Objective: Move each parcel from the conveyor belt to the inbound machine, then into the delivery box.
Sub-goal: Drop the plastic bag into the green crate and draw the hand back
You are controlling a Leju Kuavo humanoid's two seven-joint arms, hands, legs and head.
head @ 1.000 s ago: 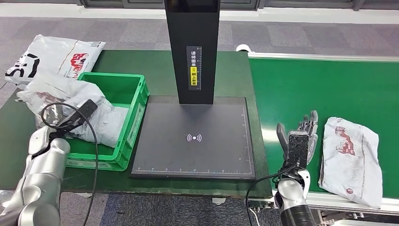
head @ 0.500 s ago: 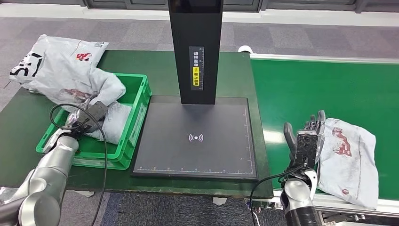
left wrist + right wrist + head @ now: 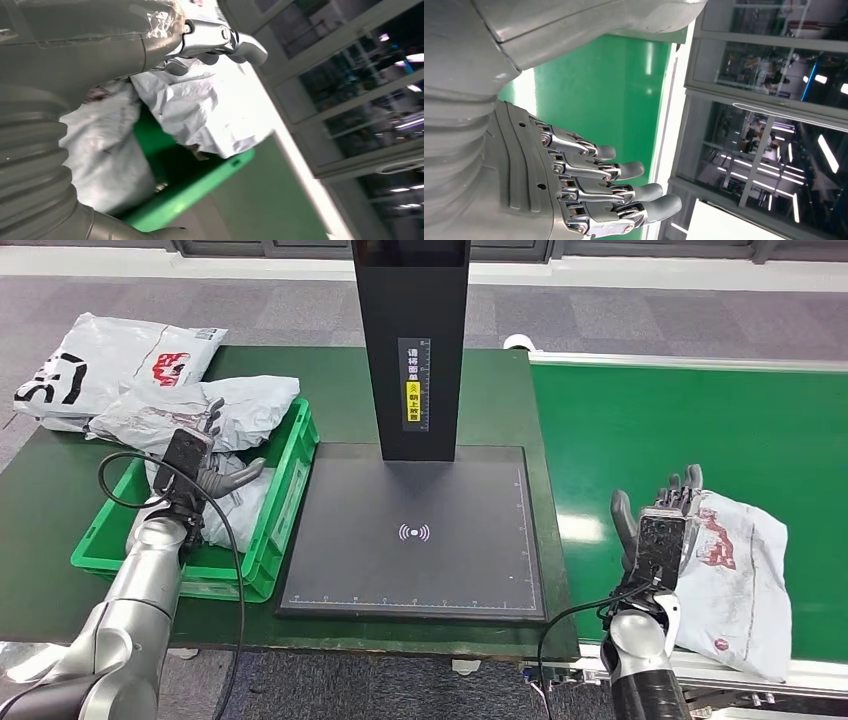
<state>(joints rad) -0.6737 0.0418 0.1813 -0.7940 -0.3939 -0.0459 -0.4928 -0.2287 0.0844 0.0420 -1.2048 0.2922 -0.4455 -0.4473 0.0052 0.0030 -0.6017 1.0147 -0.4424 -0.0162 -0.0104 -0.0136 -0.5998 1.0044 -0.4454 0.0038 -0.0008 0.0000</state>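
Note:
A crumpled grey parcel (image 3: 745, 570) lies on the green conveyor belt (image 3: 690, 420) at the near right. My right hand (image 3: 660, 525) stands upright at its left edge, fingers straight and apart, holding nothing; the right wrist view shows this hand (image 3: 589, 185) over the belt (image 3: 599, 95). My left hand (image 3: 200, 465) hovers over the green delivery box (image 3: 290, 490) with fingers spread and nothing in it. One grey parcel (image 3: 205, 405) drapes over the box's far rim, another (image 3: 235, 510) lies inside. In the left wrist view, the fingers (image 3: 220, 42) are stretched above a parcel (image 3: 210, 110).
The black inbound machine's flat plate (image 3: 415, 570) lies between box and belt, bare, with its dark column (image 3: 410, 340) rising behind. A white parcel (image 3: 100, 360) rests on the dark green table (image 3: 40, 510) at the far left.
My left hand has let go of the grey parcel, which now hangs over the box's far rim, and has lifted with fingers spread. My right hand has shifted right, up to the belt parcel.

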